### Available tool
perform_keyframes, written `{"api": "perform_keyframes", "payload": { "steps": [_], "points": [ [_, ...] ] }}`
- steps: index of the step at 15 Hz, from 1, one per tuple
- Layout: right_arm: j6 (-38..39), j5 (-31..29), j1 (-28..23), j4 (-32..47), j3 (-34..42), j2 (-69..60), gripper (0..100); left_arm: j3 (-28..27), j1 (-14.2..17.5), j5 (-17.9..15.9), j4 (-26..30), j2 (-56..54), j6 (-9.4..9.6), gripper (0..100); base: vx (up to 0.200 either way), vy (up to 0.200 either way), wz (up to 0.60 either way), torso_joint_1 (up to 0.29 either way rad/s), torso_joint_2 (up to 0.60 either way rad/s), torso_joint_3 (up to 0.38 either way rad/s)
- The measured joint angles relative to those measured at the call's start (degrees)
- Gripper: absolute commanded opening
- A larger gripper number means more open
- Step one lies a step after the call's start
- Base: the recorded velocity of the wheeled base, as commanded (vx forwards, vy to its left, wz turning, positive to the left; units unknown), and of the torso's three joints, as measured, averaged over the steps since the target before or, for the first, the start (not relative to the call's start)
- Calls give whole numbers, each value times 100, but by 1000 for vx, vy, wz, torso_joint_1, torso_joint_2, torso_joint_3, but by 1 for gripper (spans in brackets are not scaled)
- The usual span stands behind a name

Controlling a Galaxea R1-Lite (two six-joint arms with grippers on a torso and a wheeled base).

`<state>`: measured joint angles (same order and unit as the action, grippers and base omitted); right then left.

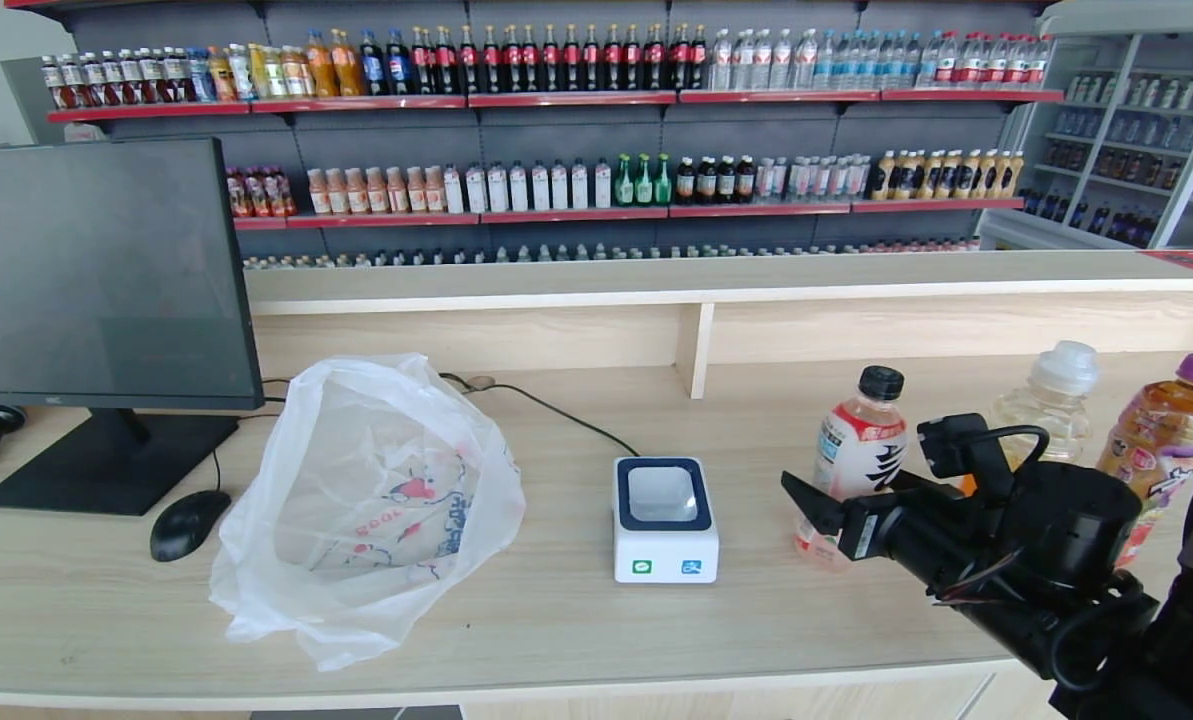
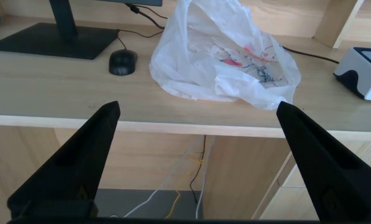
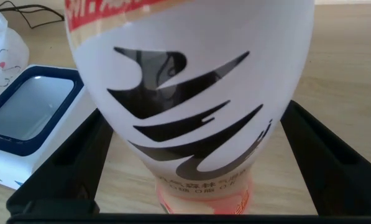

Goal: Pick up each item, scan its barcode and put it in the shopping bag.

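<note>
straddling the bottle on the wooden shop counter, right pincer, grip unclear; left pincer gapes.

- Pink drink bottle with black cap and white-and-red label, near the counter's right edge: its middle is partly hidden behind the right gripper, and the right wrist view cuts off its cap.
- Clear white-capped bottle and orange purple-capped bottle: the arm hides their lower parts.
- White box scanner: cut off at the left wrist view's edge.
</note>
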<state>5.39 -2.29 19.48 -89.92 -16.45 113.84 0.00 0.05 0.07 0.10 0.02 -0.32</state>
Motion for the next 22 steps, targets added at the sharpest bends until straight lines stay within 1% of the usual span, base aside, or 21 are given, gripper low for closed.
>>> {"api": "perform_keyframes", "payload": {
  "steps": [1,10,15,20,22],
  "points": [
    [-2,0,0,-2,-20,24,0,0,0,0,0,0,0,100,0,0,0,0,0,0],
    [16,0,11,23,-55,5,0,0,0,0,0,0,0,100,0,0,0,0,0,0],
    [2,2,17,9,-59,-260,0,0,5,0,0,0,0,100,0,0,0,0,0,0],
    [-24,0,52,1,241,-872,0,0,2,0,0,0,0,100,0,0,0,0,0,0],
    [-61,0,199,-2,466,-1174,0,0,2,0,0,0,0,100,0,0,0,0,0,0]
  ]
}}
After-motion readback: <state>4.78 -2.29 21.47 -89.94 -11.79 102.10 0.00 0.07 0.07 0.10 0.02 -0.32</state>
